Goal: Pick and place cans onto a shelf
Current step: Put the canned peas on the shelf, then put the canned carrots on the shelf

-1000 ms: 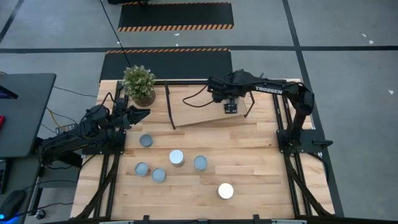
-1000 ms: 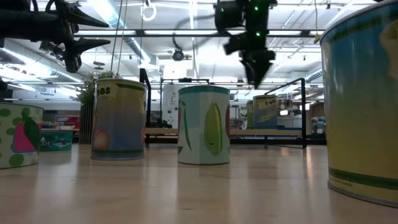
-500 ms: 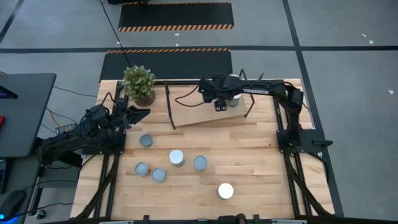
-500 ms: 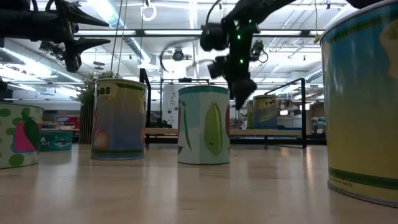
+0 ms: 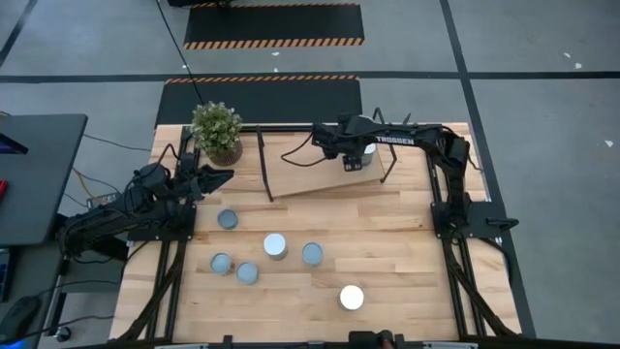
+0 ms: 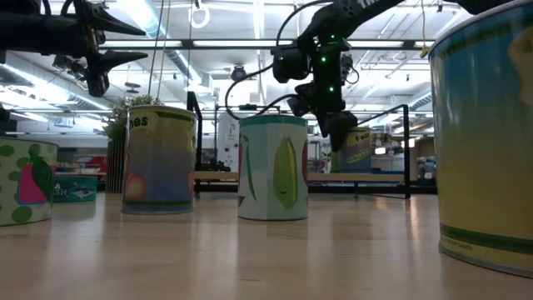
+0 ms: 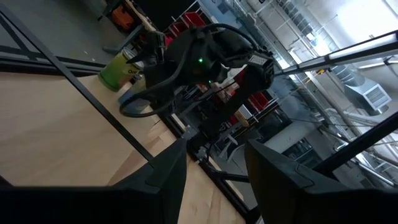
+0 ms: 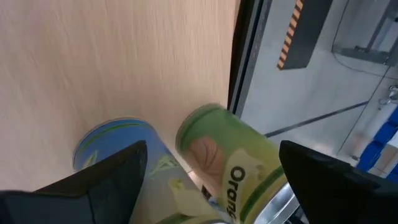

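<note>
The right gripper [image 5: 356, 160], fingers spread, is seen above two cans [image 8: 227, 162] on the shelf [image 5: 310, 174]; the left gripper [image 5: 225, 175], spread too, is parked beside the potted plant [image 5: 216, 131].

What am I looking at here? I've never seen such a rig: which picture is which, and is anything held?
Two dark robot arms work at a wooden table. One picture looks straight down, one looks level across the tabletop, two come from the arms' wrists. Six cans stand on the table near a potted plant. The right pincer hangs over the tilted shelf, fingers spread, gripping nothing; a blue can and a green can sit just ahead. The left pincer waits open at the left edge.
</note>
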Available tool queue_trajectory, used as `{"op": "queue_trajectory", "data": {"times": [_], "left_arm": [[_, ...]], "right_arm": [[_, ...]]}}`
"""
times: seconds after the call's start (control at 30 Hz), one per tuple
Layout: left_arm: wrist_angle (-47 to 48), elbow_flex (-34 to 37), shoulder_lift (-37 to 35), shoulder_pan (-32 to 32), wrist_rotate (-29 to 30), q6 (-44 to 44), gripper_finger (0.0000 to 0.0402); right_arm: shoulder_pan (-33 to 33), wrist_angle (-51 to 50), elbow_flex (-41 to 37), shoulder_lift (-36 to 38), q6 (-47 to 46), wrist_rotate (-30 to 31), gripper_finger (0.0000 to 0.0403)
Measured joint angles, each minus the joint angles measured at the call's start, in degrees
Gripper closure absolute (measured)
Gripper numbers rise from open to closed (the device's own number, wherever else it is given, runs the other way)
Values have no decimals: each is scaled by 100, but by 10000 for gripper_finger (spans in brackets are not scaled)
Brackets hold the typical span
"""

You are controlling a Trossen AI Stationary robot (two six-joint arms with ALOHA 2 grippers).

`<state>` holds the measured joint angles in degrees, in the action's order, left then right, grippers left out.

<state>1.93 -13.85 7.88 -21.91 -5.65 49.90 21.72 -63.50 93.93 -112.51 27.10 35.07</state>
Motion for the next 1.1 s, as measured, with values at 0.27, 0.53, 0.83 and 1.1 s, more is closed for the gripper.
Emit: {"op": "queue_trajectory", "data": {"times": [0.27, 0.53, 0.83, 1.1], "left_arm": [[0, 0, 0, 0, 0, -14, 232], [-1, 0, 0, 2, -2, -14, 232], [-733, 0, -1, 4, -397, -394, 232], [-458, -2, 0, 4, -514, -100, 232]], "right_arm": [[54, -182, 0, 0, -19, 137, 31], [7, -209, 19, 0, -224, 103, 31], [-682, -464, 777, 36, -1151, -824, 31], [-1445, -598, 1076, 681, -2475, -3030, 31]]}}
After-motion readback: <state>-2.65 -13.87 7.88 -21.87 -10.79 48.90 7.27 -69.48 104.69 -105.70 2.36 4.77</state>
